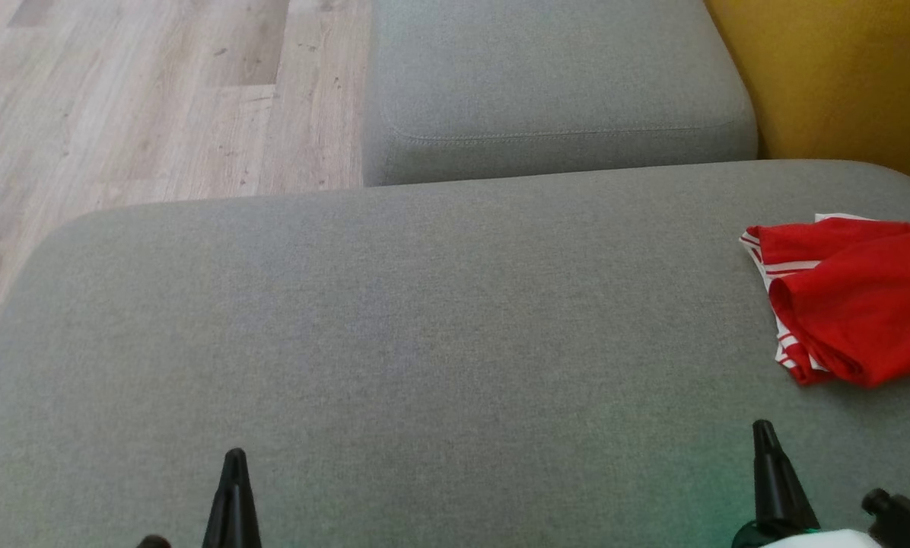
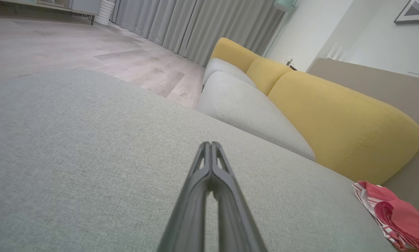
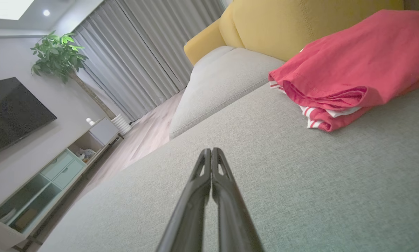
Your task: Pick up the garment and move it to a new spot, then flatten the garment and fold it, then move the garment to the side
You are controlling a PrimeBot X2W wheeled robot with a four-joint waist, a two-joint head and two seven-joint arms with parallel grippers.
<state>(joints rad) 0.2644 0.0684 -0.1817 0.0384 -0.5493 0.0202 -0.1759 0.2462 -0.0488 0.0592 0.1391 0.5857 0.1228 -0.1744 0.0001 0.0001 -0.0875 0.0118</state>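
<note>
Red garment bunched on sofa, right side.
Left gripper, right gripper: jaws pressed together, holding nothing; right one nearer the garment.

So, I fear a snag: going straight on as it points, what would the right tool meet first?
Likely the grey cushion ahead; the red garment lies off to one side of that line, though depth is unclear.

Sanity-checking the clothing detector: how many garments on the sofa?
1. A red garment with white-striped trim lies bunched at the right edge of the near cushion, ahead of the right gripper. It runs off the head view, so more could be hidden.
</note>
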